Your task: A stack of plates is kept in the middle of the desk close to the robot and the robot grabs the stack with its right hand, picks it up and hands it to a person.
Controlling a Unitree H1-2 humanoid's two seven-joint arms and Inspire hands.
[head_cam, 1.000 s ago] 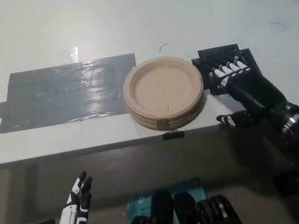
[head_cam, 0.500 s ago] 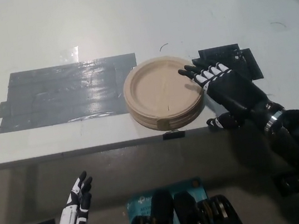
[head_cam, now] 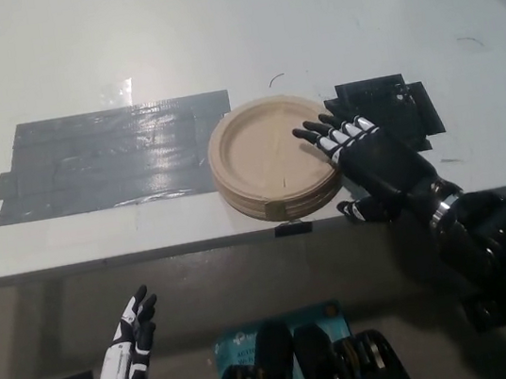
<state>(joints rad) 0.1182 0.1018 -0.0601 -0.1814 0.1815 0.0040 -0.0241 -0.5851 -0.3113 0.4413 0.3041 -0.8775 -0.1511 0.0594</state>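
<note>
Head view, steep downward angle. Plates (head_cam: pixel 277 157): one tan stack, sitting on the white desk (head_cam: pixel 212 43) close to its near edge, roughly central. The stack is round, so no long axis governs the approach; any side offers the same rim.

My right hand (head_cam: pixel 363 159): black, arriving from the lower right. Fingers (head_cam: pixel 326 136) are spread apart and reach over the right rim of the stack, lying on or just above the top plate; contact I cannot confirm. The thumb sits apart from them, low at the desk's near edge, just right of the stack. Nothing is clamped. The stack lies to the left of my palm, and this hand is by far the nearer.

My left hand (head_cam: pixel 129 351): white, fingers apart, idle below the desk edge at lower left, well apart from the stack.

Surroundings: dark tape patch (head_cam: pixel 106 159) touching the stack's left side; smaller black patch (head_cam: pixel 392 102) beyond my right hand. Open desk lies beyond the stack, free for lifting and carrying outward.

Judgement: the near edge is close, so a pinch from the right rim, thumb under and fingers over, looks workable. Risk: the plates sliding apart or tipping off the near edge.
</note>
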